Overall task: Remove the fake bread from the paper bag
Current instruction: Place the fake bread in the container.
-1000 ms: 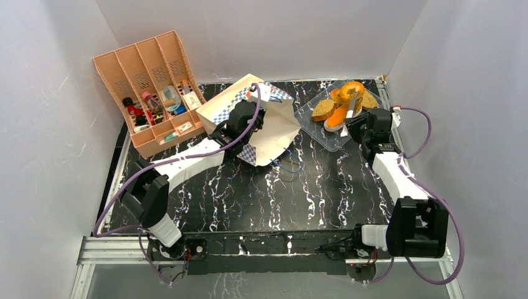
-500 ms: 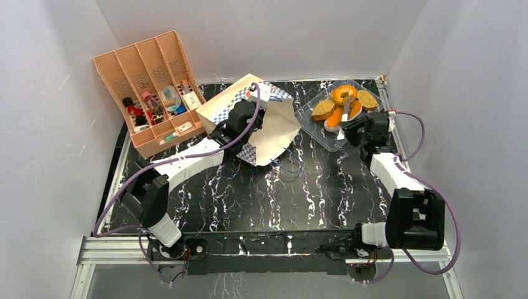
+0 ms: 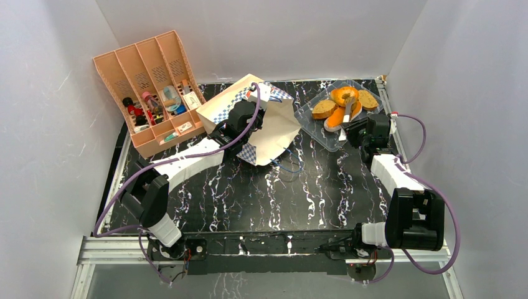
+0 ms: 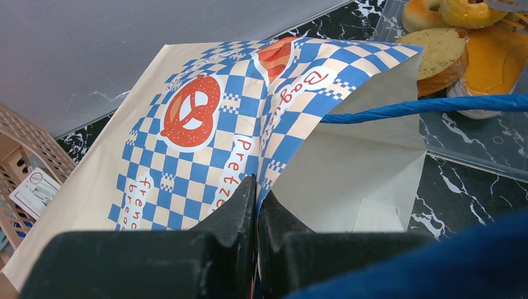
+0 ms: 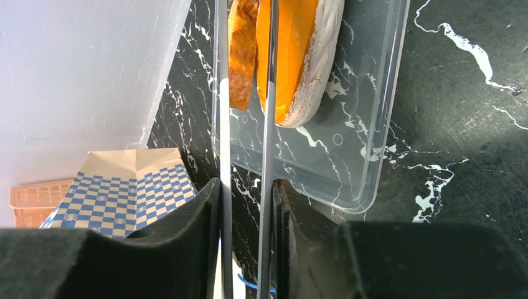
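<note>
The paper bag [image 3: 274,128] lies on its side at mid-table, its mouth facing right. My left gripper [image 3: 244,118] is shut on the bag's checkered edge [image 4: 205,137], and its fingertips [image 4: 249,193] pinch the paper. A blue cord handle [image 4: 423,106] crosses in front. The fake bread lies in the clear tray [image 3: 311,121]: bagel [image 3: 344,94], toast slice [image 3: 324,109], orange-topped loaf [image 3: 338,117] and bun [image 3: 368,99]. My right gripper [image 3: 360,129] is slightly open around metal tongs [image 5: 223,124], whose arms reach over the loaf [image 5: 299,56] and a brown slice [image 5: 243,50].
An orange slotted organiser [image 3: 149,87] with small items stands at the back left. White walls close in the back and both sides. The tray's near corner [image 5: 367,187] sits just ahead of my right gripper. The black marbled tabletop [image 3: 280,193] stretches in front.
The right gripper has lowered the tongs and drawn back slightly. The bagel, held up over the tray before, now lies in it. The left arm has not moved.
</note>
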Controlling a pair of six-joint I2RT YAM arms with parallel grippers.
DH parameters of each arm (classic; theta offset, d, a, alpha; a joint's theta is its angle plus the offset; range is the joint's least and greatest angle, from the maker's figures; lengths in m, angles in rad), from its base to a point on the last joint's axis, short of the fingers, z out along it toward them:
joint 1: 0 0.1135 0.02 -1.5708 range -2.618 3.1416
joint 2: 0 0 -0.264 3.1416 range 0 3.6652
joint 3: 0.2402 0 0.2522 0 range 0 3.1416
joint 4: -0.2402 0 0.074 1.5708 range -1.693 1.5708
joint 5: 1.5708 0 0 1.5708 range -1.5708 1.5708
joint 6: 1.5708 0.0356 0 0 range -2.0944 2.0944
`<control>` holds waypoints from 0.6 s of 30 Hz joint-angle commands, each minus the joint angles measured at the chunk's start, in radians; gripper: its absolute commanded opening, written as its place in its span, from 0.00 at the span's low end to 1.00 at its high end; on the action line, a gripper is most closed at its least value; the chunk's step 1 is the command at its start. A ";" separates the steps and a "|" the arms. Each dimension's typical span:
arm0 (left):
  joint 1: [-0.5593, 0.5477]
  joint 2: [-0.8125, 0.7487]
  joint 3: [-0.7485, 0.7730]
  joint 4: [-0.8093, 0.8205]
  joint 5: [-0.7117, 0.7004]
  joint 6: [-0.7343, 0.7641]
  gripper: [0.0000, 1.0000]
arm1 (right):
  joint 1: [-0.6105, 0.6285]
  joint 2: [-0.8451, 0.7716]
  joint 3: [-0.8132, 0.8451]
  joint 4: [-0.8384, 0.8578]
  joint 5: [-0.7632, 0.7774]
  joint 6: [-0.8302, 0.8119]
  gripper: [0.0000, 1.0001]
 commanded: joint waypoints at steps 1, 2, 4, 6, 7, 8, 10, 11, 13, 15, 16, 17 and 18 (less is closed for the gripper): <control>0.003 -0.075 0.022 0.005 0.010 -0.011 0.00 | -0.013 -0.033 -0.003 0.073 0.005 0.011 0.30; 0.002 -0.076 0.022 0.005 0.008 -0.011 0.00 | -0.013 -0.036 -0.004 0.069 0.003 0.011 0.33; 0.002 -0.077 0.023 0.002 0.007 -0.015 0.00 | -0.017 -0.042 -0.004 0.062 -0.002 0.010 0.36; 0.002 -0.078 0.023 -0.001 0.007 -0.018 0.00 | -0.020 -0.048 -0.008 0.060 -0.010 0.010 0.37; 0.002 -0.079 0.023 -0.001 0.005 -0.019 0.00 | -0.021 -0.053 -0.011 0.059 -0.011 0.010 0.37; 0.001 -0.080 0.023 -0.002 0.004 -0.019 0.00 | -0.022 -0.058 -0.014 0.059 -0.014 0.011 0.37; 0.001 -0.082 0.026 -0.006 0.002 -0.019 0.00 | -0.025 -0.069 -0.020 0.055 -0.016 0.011 0.36; 0.000 -0.082 0.027 -0.008 0.001 -0.018 0.00 | -0.025 -0.079 -0.023 0.053 -0.015 0.011 0.36; -0.003 -0.081 0.033 -0.015 -0.001 -0.016 0.00 | -0.026 -0.097 -0.028 0.047 -0.013 0.014 0.35; -0.005 -0.078 0.038 -0.020 -0.004 -0.012 0.00 | -0.026 -0.118 -0.030 0.039 -0.012 0.013 0.34; -0.007 -0.078 0.040 -0.023 -0.005 -0.011 0.00 | -0.028 -0.128 -0.029 0.031 -0.010 0.013 0.34; -0.009 -0.078 0.042 -0.029 -0.010 -0.007 0.00 | -0.027 -0.155 -0.029 0.014 -0.001 0.009 0.34; -0.010 -0.078 0.046 -0.038 -0.013 -0.001 0.00 | -0.027 -0.191 -0.029 -0.010 0.009 0.005 0.34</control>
